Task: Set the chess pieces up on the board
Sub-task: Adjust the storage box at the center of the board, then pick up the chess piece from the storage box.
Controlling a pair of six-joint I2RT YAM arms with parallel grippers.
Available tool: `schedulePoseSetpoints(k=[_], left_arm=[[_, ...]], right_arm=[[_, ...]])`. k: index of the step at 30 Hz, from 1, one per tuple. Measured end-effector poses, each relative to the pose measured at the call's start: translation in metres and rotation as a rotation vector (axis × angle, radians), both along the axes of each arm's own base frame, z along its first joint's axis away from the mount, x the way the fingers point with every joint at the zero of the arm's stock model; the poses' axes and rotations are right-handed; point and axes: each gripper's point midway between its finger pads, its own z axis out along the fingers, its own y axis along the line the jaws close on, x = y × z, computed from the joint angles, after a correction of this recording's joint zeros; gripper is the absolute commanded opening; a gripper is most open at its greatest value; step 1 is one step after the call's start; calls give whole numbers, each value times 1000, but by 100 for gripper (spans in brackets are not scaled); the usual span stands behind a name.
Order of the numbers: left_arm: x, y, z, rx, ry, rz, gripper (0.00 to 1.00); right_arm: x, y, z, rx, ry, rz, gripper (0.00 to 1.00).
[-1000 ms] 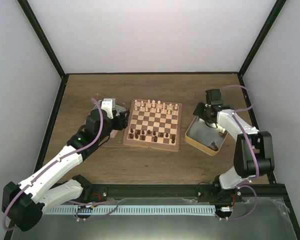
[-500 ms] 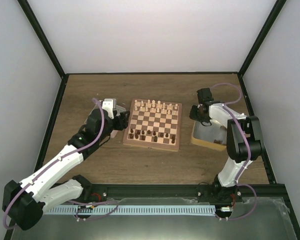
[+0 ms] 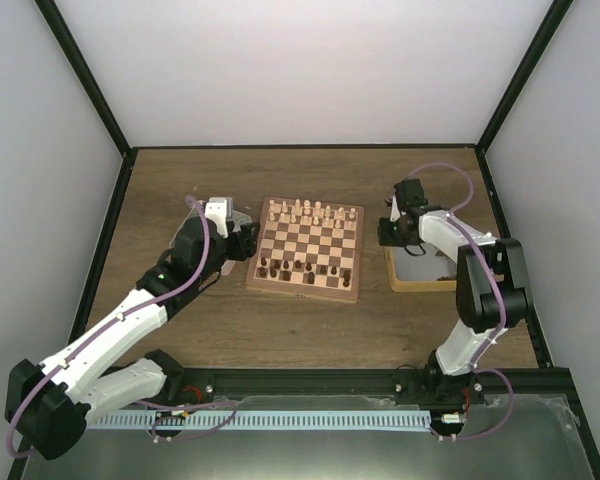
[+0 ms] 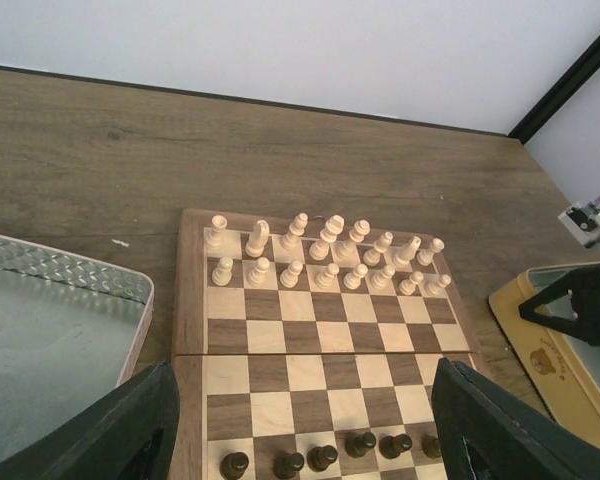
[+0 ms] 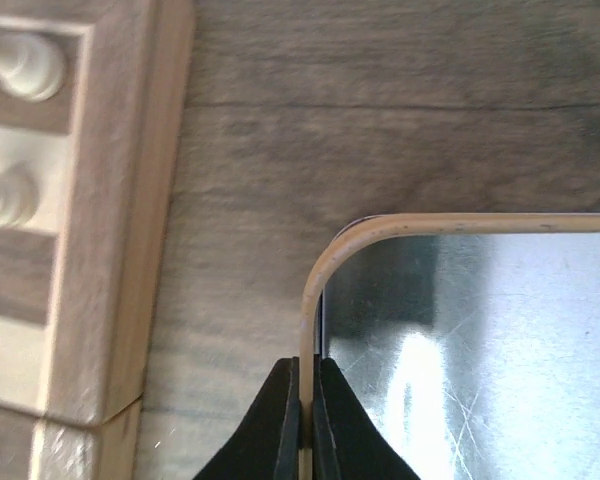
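Observation:
The board (image 3: 302,291) lies mid-table, its rim also showing in the left wrist view (image 4: 190,290) and the right wrist view (image 5: 110,250). Several dark chess pieces (image 3: 298,268) (image 4: 320,458) stand in its near rows. Pale chessmen (image 3: 310,212) (image 4: 325,250) fill the far rows. My left gripper (image 3: 242,240) (image 4: 305,430) hovers open over the board's left side, holding nothing. My right gripper (image 3: 390,235) (image 5: 306,400) is shut on the left rim of a yellow-edged metal tin (image 3: 420,285) (image 5: 310,290), just right of the board.
A second metal tin (image 4: 40,330) lies left of the board, under my left arm. A few small dark bits (image 3: 444,267) rest in the right tin. Black frame posts and pale walls close in the table.
My right gripper has closed on the right tin's rim. The tin has swung from a diagonal position to square with the board. The left arm has not moved.

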Motion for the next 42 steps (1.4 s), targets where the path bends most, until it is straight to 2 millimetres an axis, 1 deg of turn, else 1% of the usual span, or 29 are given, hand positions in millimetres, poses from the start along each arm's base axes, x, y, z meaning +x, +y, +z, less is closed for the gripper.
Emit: schedulePoseSetpoints(k=[2, 4, 7, 9, 11, 13, 15, 16, 17, 19, 21, 23, 24, 27, 35, 38, 42], left_arm=[[0, 0, -1, 1, 2, 0, 71], [1, -1, -3, 4, 6, 0, 71], [1, -1, -4, 6, 9, 0, 71], [1, -1, -3, 5, 8, 0, 71], [1, -1, -3, 5, 8, 0, 71], [1, -1, -3, 6, 8, 0, 71], [1, -1, -3, 6, 8, 0, 71], [1, -1, -3, 6, 8, 0, 71], [1, -1, -3, 6, 8, 0, 71], [1, -1, -3, 5, 8, 0, 71], [1, -1, -3, 5, 8, 0, 71], [1, -1, -3, 5, 8, 0, 72], [1, -1, -3, 6, 9, 0, 72], [1, -1, -3, 6, 8, 0, 72], [1, 0, -3, 6, 8, 1, 72], [1, 0, -3, 6, 8, 1, 72], [1, -1, -3, 6, 8, 0, 72]], right_arm=[[-7, 5, 3, 15, -4, 28, 11], [-16, 12, 6, 44, -1, 51, 27], [-25, 16, 9, 64, 7, 40, 44], [-26, 13, 18, 63, -11, 5, 46], [-22, 8, 34, 61, -58, -53, 44], [-18, -5, 57, 47, -135, -152, 43], [-17, -24, 78, 38, -212, -295, 42], [-19, -36, 83, 36, -236, -370, 41], [-22, -47, 84, 38, -246, -435, 40], [-30, -77, 74, 38, -236, -594, 39], [-41, -106, 51, 27, -184, -739, 39], [-50, -125, 29, 9, -123, -838, 38], [-53, -131, 19, 4, -95, -878, 38], [-55, -136, 6, 3, -64, -938, 36], [-55, -143, -20, 0, -19, -1030, 32], [-55, -144, -25, -4, -7, -1045, 32], [-53, -146, -29, -9, -10, -1056, 35]])
